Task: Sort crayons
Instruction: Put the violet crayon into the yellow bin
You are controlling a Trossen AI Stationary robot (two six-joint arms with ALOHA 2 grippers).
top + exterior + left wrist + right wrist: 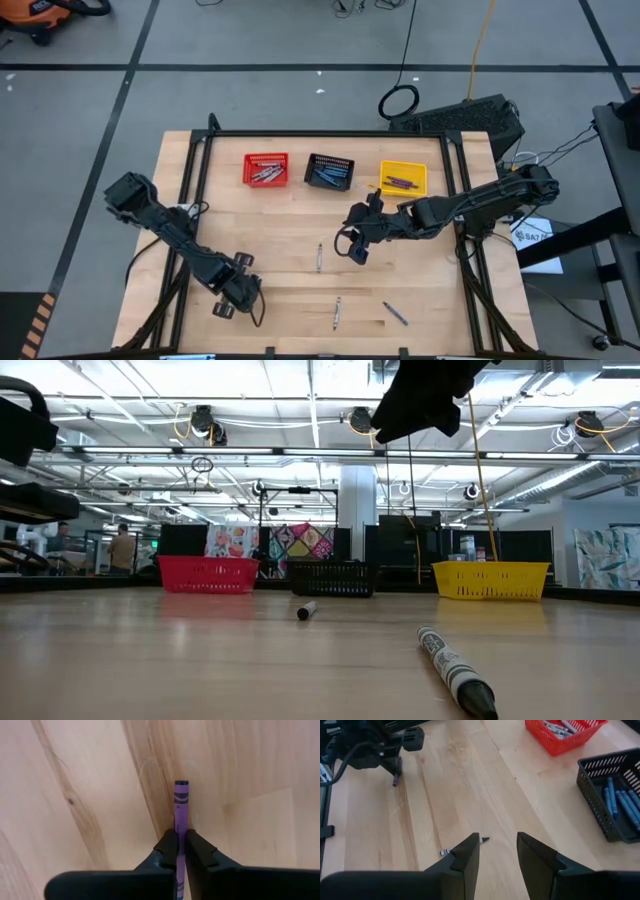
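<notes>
A purple crayon lies on the wooden table near its front left, and my left gripper is shut on it; the right wrist view shows that gripper with the crayon's end poking out below. My right gripper hangs open above the table's middle, touching nothing. Loose on the table lie two grey crayons and a darker one. The red basket, black basket and yellow basket along the far side hold sorted crayons. My left gripper pinches the purple crayon's two long sides between its two fingers, a way back from the crayon's visible end. The fingers come from above, pointing down, and close across the crayon. The crayon looks level, at the table's surface.
The three baskets stand in a row at the far side. In the low view a grey crayon lies close by and another farther off. Black frame rails run along the table's sides. A grey crayon lies between the two arms.
</notes>
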